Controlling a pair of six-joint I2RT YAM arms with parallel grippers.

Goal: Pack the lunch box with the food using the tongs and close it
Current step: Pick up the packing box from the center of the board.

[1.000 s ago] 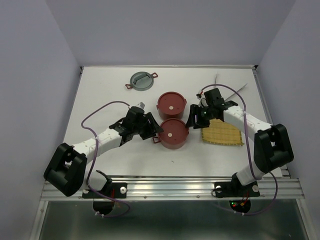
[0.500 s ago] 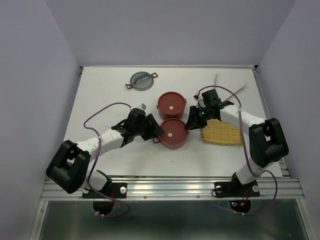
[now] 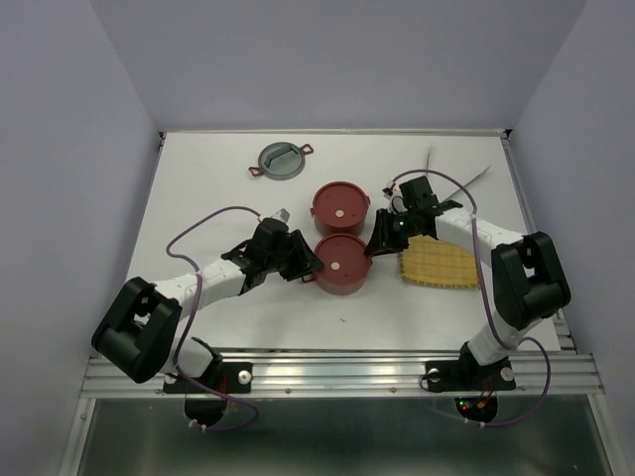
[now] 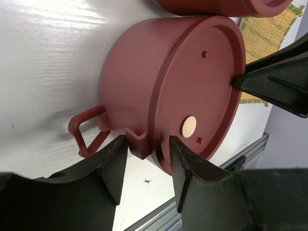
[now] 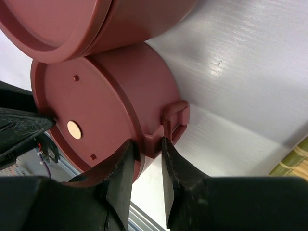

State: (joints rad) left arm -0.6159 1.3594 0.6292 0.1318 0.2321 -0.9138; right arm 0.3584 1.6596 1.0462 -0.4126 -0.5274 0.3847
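Two dark-red lidded lunch box tiers stand side by side, the near one (image 3: 344,263) and the far one (image 3: 340,206). My left gripper (image 3: 310,266) is at the near tier's left side. In the left wrist view its jaws (image 4: 148,151) press on the latch tab and lid rim of that tier (image 4: 183,82), beside a loop handle (image 4: 86,134). My right gripper (image 3: 377,241) is at the tier's right side. In the right wrist view its jaws (image 5: 147,149) pinch the opposite tab of the same tier (image 5: 96,96). The thin silver tongs (image 3: 477,176) lie at the back right. No food shows.
A yellow woven mat (image 3: 440,263) lies right of the near tier, under the right arm. A round grey lid with red handles (image 3: 280,160) sits at the back left. The far tier (image 5: 72,24) almost touches the near one.
Both grippers' jaws have narrowed onto the near tier's side tabs. The right arm has edged slightly left toward the tier; the tiers have not moved.
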